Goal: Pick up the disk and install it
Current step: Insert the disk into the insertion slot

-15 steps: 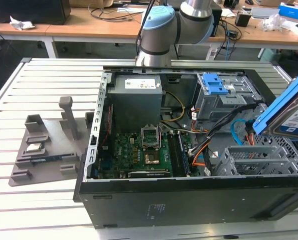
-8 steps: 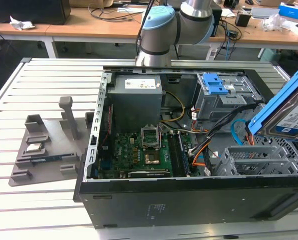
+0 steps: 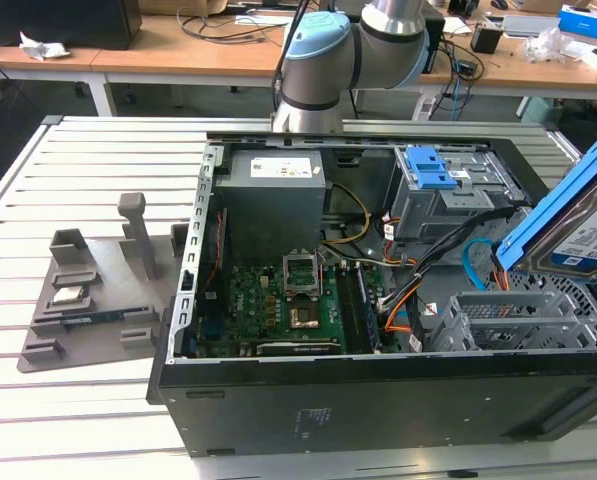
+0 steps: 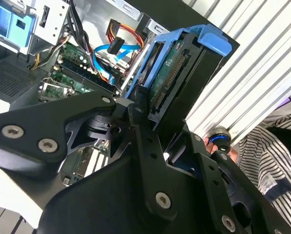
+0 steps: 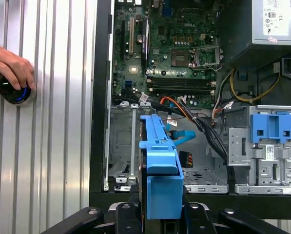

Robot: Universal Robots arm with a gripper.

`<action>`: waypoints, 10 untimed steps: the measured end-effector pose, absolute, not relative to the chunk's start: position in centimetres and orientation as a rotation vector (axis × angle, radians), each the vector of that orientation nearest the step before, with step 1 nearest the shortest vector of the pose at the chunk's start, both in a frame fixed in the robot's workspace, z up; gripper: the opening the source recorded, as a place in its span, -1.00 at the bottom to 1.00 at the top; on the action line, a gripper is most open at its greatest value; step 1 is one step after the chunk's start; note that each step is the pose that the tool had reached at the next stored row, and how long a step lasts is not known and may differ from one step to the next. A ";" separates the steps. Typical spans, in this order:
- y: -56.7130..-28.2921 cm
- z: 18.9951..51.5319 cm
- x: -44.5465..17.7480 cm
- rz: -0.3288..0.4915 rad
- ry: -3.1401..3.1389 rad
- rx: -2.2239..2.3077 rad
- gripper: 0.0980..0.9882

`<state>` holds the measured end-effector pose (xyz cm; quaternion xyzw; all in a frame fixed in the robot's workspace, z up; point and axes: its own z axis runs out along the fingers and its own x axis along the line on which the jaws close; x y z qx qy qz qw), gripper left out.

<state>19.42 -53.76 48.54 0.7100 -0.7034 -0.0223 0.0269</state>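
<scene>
The disk hangs tilted over the open computer case, at the exterior view's right, a silver drive with a white-and-blue label in a bright blue bracket. In the first wrist view the disk stands edge-on above the empty metal drive cage in the case's corner. My gripper is shut on the disk, with black fingers pressing on both of its sides. The second wrist view shows the disk from its connector end, clamped in the gripper.
A blue latch plate on a grey metal cage stands beside the power supply. Orange and blue cables run past the empty cage. A person's hand rests on a round knob on the slatted table. A grey fixture lies at the exterior view's left.
</scene>
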 end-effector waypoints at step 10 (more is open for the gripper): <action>-53.8 46.2 18.7 -0.069 -2.193 2.173 -0.39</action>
